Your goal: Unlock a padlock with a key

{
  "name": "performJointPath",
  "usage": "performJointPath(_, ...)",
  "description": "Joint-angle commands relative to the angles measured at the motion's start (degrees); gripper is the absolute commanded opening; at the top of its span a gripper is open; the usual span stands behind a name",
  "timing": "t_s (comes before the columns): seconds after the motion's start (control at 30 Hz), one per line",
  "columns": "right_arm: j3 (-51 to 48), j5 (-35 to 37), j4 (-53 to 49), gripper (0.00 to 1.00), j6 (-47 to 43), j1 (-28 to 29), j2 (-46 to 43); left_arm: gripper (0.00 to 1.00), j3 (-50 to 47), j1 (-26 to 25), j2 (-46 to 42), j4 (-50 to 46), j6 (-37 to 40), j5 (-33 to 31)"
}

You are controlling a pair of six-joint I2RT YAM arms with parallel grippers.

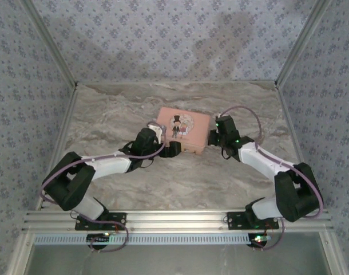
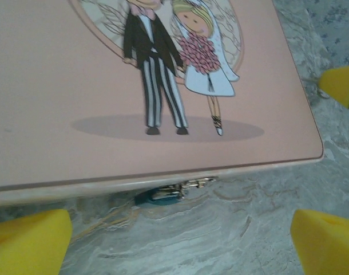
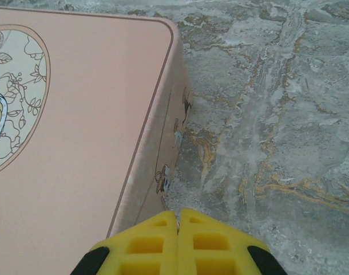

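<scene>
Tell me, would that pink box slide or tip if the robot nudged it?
Probably slide, not tip: the pink box is low, wide and lies flat. The marbled table looks smooth, so it may skid easily. The little lock under its front edge would likely swing.

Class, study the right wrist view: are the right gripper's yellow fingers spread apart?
No, the right gripper has its two yellow fingers pressed together, with nothing between them, beside the pink box.
</scene>
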Motion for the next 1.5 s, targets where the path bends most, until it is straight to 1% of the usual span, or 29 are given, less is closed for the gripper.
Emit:
performJointPath(0.0,2.5,3.4,-1.2,0.00,0.0,0.9,1.5,0.98,-1.7,-1.7,3.1,9.4,1.9,1.0)
performJointPath(0.07,2.8,3.6,-1.3,0.00,0.1,1.3,2.0,0.98,-1.8,-2.0,5.5,13.2,1.6,2.1)
performJointPath(0.13,2.8,3.8,-1.3,0.00,0.1,1.6,2.4,0.98,-1.3,-2.1,7.6,14.4,1.2,2.1)
performJointPath(0.3,2.9,3.8,-1.2,0.00,0.0,1.7,2.9,0.98,-3.2,-2.3,11.4,23.0,1.1,1.4)
performJointPath(0.4,2.9,3.7,-1.1,0.00,-0.2,1.7,3.0,0.98,-3.0,-2.4,13.1,25.4,1.8,1.7)
performJointPath(0.63,3.0,3.8,-1.3,0.00,-0.6,1.7,3.1,0.91,-1.5,-2.7,17.4,32.1,3.4,8.6)
performJointPath(0.83,3.1,3.8,-1.2,0.00,-0.7,1.7,3.3,0.83,-0.5,-2.7,18.4,34.9,3.7,13.1)
performJointPath(1.0,3.1,3.8,-1.1,0.00,-0.5,1.8,3.6,0.78,0.3,-2.5,19.1,35.7,3.7,14.4)
performJointPath(1.1,3.1,4.0,-1.2,0.00,-0.5,2.0,3.6,0.77,0.8,-2.4,20.3,37.2,2.9,15.8)
performJointPath(1.2,3.1,4.2,-1.3,0.00,-0.6,2.1,3.5,0.78,1.1,-2.3,21.6,38.2,2.4,15.5)
performJointPath(1.3,3.0,4.4,-1.4,0.00,-0.7,2.3,3.5,0.72,0.9,-2.3,23.4,42.6,0.5,16.7)
performJointPath(1.4,3.1,4.4,-1.5,0.00,-0.7,2.2,3.4,0.72,0.6,-2.7,24.5,45.9,-0.5,18.1)
performJointPath(1.47,3.1,4.4,-1.5,0.00,-0.7,2.3,3.4,0.75,0.5,-3.0,24.6,44.9,0.3,17.0)
